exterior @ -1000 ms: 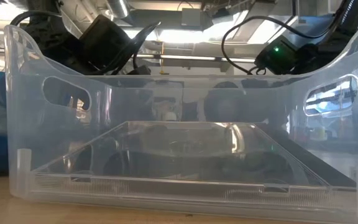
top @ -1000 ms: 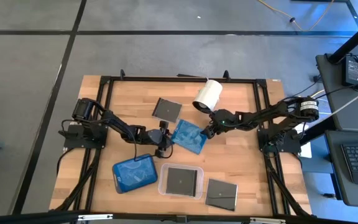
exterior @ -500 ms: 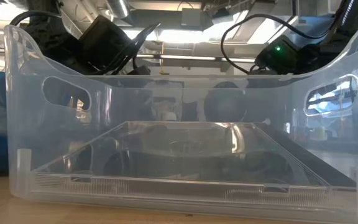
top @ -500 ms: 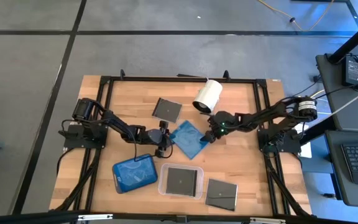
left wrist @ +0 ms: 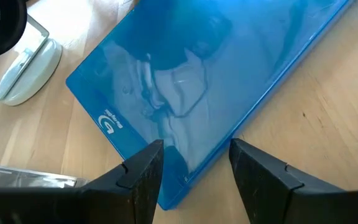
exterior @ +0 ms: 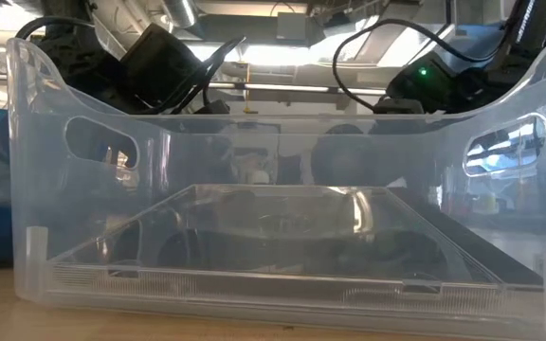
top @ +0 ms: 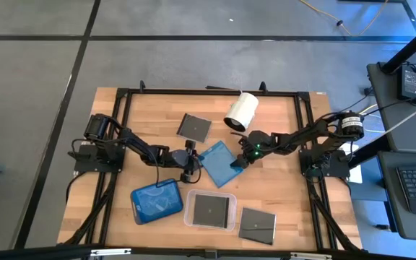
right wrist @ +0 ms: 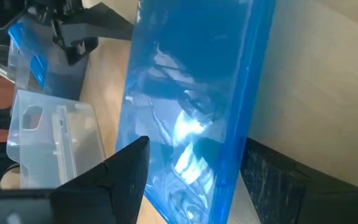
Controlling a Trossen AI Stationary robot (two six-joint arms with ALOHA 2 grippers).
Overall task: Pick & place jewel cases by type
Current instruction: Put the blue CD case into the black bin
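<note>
Since a second ago the right gripper (top: 238,160) has slid the glossy, translucent blue case (top: 220,162) a little toward the table's near side, its dark fingers part open around the thin edge. The left gripper (top: 192,171) hangs beside the case's opposite corner, fingers spread, gripping nothing on the wooden table (top: 280,188).

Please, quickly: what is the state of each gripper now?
Left gripper: open, at the translucent blue square plastic jewel case, not gripping it.
Right gripper: part open around the same case's edge.
</note>
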